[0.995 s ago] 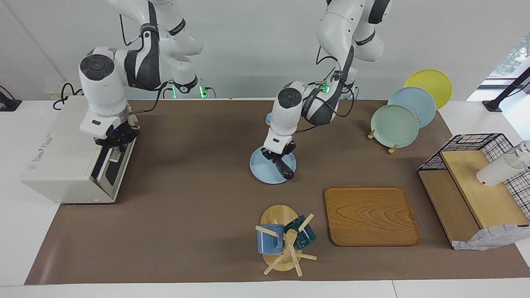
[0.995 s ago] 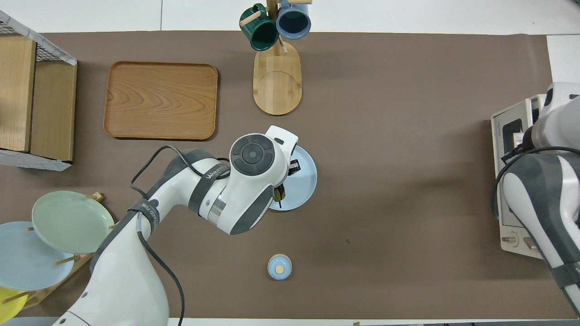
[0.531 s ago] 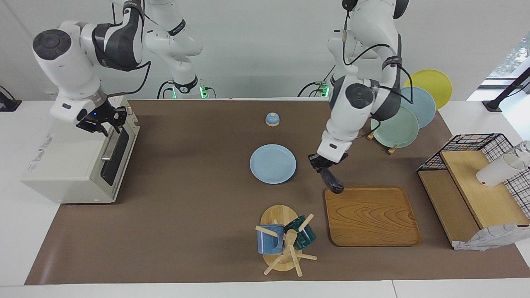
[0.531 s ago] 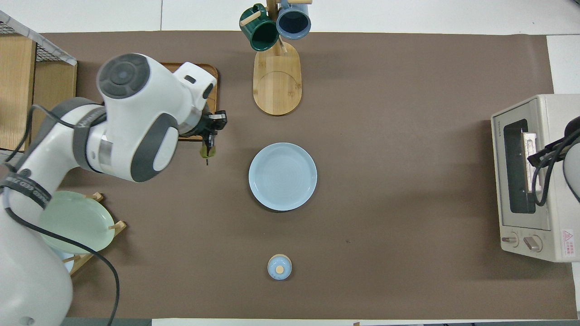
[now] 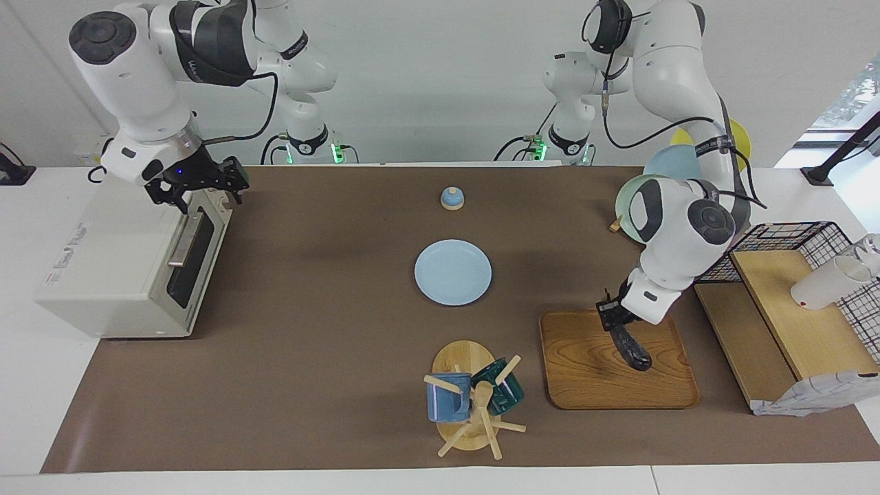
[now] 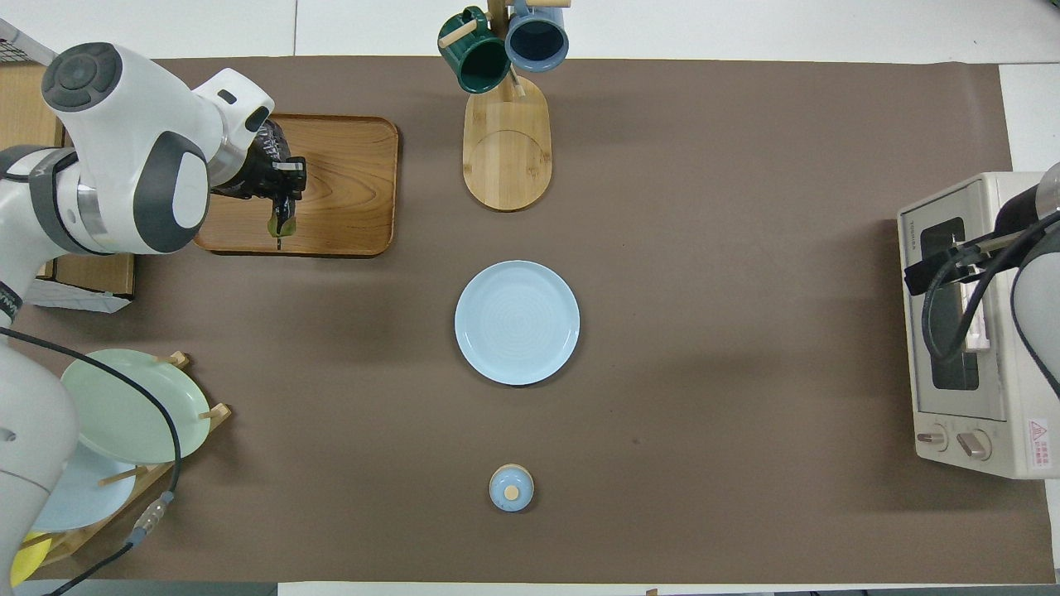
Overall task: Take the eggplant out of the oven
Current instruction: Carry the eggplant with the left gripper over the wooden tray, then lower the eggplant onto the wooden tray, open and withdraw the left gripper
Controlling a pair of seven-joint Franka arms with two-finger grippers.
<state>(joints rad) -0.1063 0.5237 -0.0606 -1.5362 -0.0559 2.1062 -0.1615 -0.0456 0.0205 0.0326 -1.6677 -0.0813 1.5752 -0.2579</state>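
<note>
The eggplant (image 5: 632, 347), dark purple and slim, hangs tilted from my left gripper (image 5: 614, 317), which is shut on its stem end. It is over the wooden tray (image 5: 584, 385), its lower tip close to the wood; I cannot tell whether it touches. From overhead the left gripper (image 6: 277, 186) covers most of the eggplant (image 6: 278, 225), and only the greenish stem end and part of the dark body show. The off-white oven (image 5: 103, 275) stands at the right arm's end of the table with its glass door up and shut. My right gripper (image 5: 199, 191) hovers open above the door's top edge, holding nothing.
A light blue plate (image 5: 453, 272) lies mid-table, with a small blue lid (image 5: 452, 198) nearer the robots. A mug tree (image 5: 467, 399) with two mugs stands beside the tray. A plate rack (image 6: 124, 406) and a wire-and-wood rack (image 5: 784, 309) fill the left arm's end.
My left arm carried the eggplant from over the blue plate to over the wooden tray. My right gripper left the oven door's handle, rose and opened; the door stands shut.
</note>
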